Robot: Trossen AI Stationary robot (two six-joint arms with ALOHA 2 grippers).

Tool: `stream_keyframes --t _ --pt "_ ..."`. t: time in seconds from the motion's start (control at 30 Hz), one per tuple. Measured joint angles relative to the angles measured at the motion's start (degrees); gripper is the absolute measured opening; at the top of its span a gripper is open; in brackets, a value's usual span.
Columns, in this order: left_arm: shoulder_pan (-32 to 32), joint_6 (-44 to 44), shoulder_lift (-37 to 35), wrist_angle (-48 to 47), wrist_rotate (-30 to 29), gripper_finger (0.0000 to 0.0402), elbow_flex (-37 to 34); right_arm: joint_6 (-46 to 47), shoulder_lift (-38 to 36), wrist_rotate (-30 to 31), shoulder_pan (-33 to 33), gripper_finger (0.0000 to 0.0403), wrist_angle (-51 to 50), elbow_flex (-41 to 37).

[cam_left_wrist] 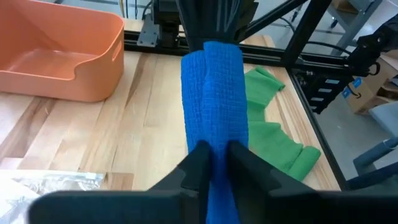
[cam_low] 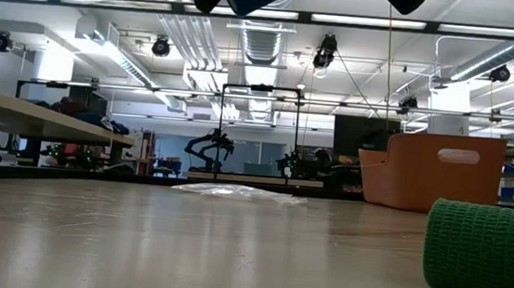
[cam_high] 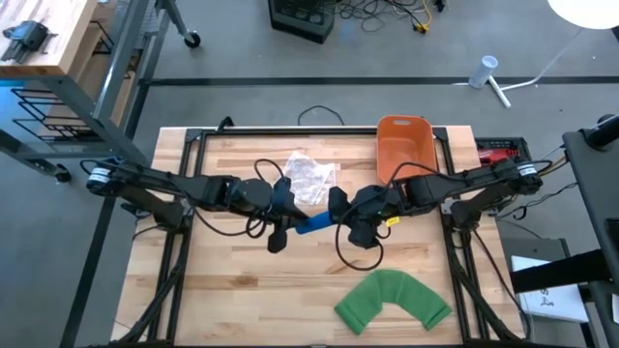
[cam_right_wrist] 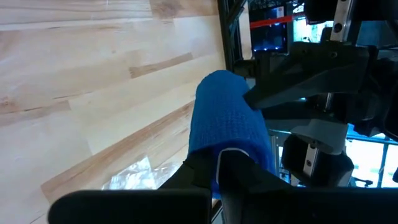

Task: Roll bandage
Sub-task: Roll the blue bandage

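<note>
Presently, reading the high view from left to right: my left arm enters from the left edge and reaches toward mid-frame, where my left gripper [cam_high: 280,215] sits clamped on one end of the blue bandage [cam_high: 311,223]. The left wrist view confirms it: both fingers [cam_left_wrist: 200,163] pinch the blue fabric, which runs away from them as a folded strip toward the other arm.

Just above and right of that gripper, a clear plastic wrapper [cam_high: 309,176] lies flat on the wooden table [cam_high: 232,280]. The bandage itself hangs at the centre of the frame, stretched between my two grippers and raised off the tabletop; the low view shows it up at the top edge, clear of the surface.

Right of centre, my right gripper [cam_high: 346,217] is closed on the bandage's other end, the fabric bunched around its fingers [cam_right_wrist: 233,163]. Above it an orange bin [cam_high: 401,145] stands near the table's upper edge. In the lower right, a green bandage [cam_high: 392,302] lies curved on the wood, well apart from both grippers.
</note>
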Motion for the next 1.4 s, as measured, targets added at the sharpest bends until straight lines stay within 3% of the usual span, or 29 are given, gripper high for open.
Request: stream_keyframes --t 0.17,1.13,1.4 --pt "0.0 0.01 -0.41 -0.38 -0.03 0.0004 0.0 0.14 0.0 -0.02 0.0 0.0 -0.07 0.0" --pt "-1.49 -1.66 -5.07 -4.38 4.4 0.0001 0.0 8.16 -0.05 4.54 -2.16 0.0 -0.58 -0.02" --pt "-1.37 0.27 -5.22 -3.71 3.39 0.0001 0.0 7.96 -0.09 -0.13 -2.83 0.0 -0.26 -0.02"
